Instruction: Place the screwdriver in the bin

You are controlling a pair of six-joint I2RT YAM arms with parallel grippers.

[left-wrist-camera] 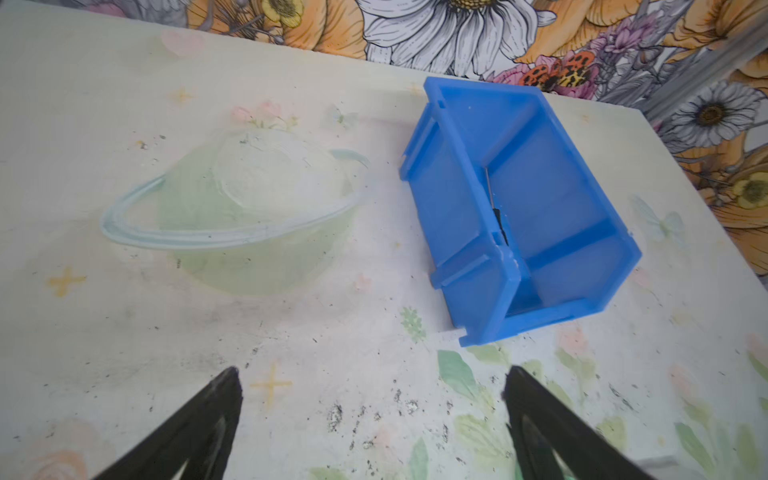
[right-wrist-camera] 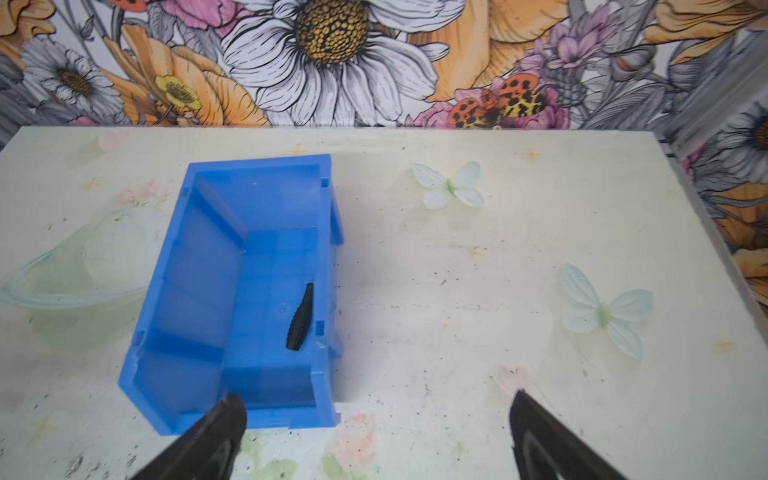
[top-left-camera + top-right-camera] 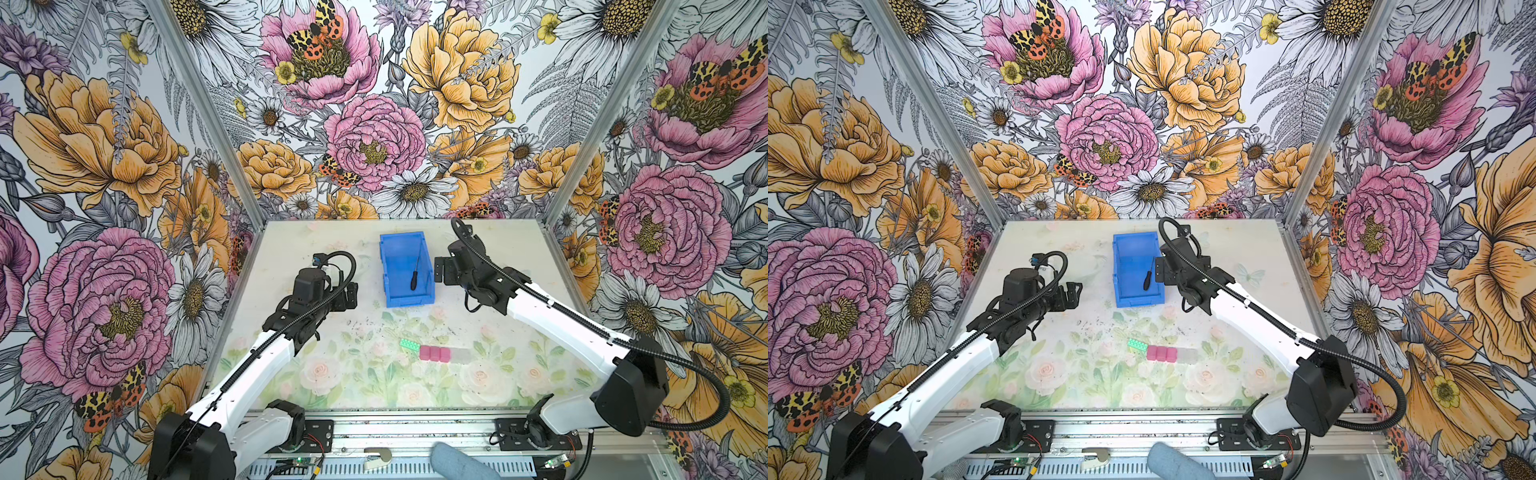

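The screwdriver is lying inside the bin near the worktop's far edge. Both the right end effector and left end effector are hovering spread wide, empty.

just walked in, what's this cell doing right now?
The screwdriver lies on the floor of the blue bin, toward its right wall, with nothing holding it. The right end effector is open beside the bin. The left end effector is open too, off to the bin's left. The placement looks done.

No writing seems legible on anything here.
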